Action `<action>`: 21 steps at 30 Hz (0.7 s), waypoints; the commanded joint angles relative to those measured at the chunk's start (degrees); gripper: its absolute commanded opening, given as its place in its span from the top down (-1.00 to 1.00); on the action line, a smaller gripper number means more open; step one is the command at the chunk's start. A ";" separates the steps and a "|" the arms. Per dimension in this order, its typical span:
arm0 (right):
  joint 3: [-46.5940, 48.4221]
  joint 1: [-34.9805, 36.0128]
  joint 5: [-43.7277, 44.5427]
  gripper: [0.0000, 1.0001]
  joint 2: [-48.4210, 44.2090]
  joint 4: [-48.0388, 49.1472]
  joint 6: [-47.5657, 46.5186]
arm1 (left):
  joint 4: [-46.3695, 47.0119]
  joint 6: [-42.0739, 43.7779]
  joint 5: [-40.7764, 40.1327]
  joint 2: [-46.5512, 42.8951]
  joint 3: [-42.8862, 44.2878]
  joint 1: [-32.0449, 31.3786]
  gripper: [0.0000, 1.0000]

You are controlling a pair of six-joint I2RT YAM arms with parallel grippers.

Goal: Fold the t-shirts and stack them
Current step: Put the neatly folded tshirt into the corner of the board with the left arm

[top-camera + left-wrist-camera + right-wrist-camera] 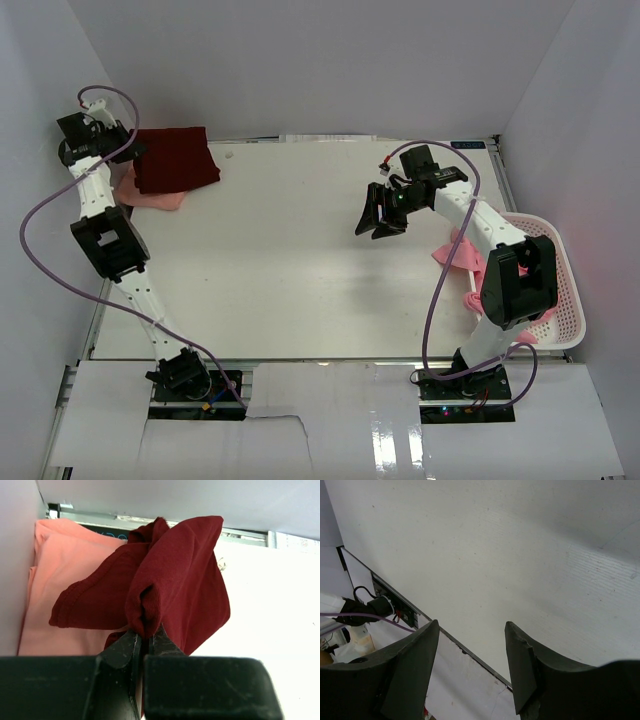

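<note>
A dark maroon t-shirt (176, 158) lies folded at the table's far left corner, on top of a salmon t-shirt (150, 198). My left gripper (128, 152) is shut on a bunched fold of the maroon shirt (170, 580) at its left edge; the salmon shirt (60, 570) shows beneath it. My right gripper (380, 218) is open and empty, held above the bare table right of centre; its fingers (520, 665) frame the table top and its near edge. Brighter pink shirts (455, 252) spill from the basket at the right.
A white mesh basket (560, 290) sits at the table's right edge behind my right arm. White walls close in the left, back and right sides. Purple cables loop off both arms. The table's near edge (450, 640) shows under my right gripper.
</note>
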 commanded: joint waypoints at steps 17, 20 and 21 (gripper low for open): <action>-1.62 0.78 -1.21 -0.24 -0.79 2.16 1.02 | 2.42 -3.59 -11.33 -2.49 -2.36 -1.29 0.09; -1.98 0.95 -1.47 -0.24 -0.97 2.60 1.10 | 3.03 -3.59 -11.16 -3.37 -2.54 -1.29 -0.11; -2.06 0.95 -1.47 -0.24 -1.05 2.77 1.19 | 3.99 -3.68 -11.24 -4.24 -2.80 -1.29 -0.31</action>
